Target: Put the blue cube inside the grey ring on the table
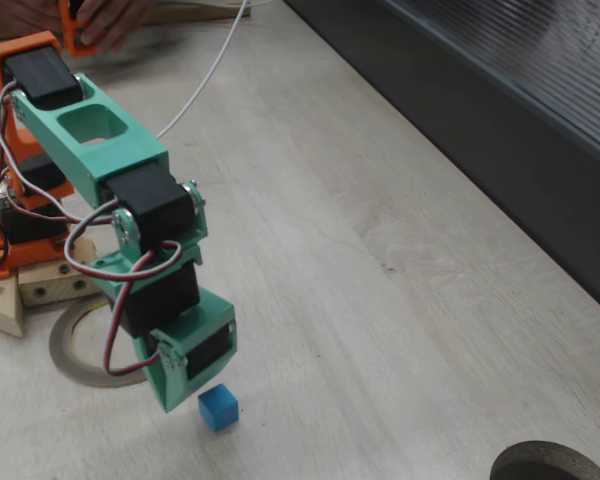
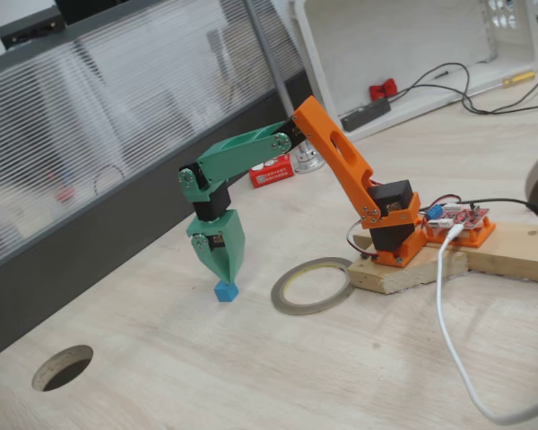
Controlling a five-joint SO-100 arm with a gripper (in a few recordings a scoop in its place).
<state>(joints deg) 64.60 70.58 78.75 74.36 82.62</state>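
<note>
On the table [image 2: 251, 376] we counted one blue cube [image 2: 225, 291] | one grey ring [image 2: 312, 287] | one gripper [image 2: 222, 273] just above the cube, grip unclear.

Bare desk [image 2: 251, 376] runs open between the blue cube [image 2: 225, 291] and the grey ring [image 2: 313, 286]; nothing lies in that strip. The ring's far edge runs against the wooden base block [image 2: 412, 269], and in a fixed view the arm hides part of the ring [image 1: 75, 345]. A white cable [image 2: 457, 340] trails across the desk to the right of the ring. Behind the cube stands the dark ribbed panel [image 2: 90, 269]. A round hole [image 2: 63, 367] opens in the desk, well apart from the cube.
</note>
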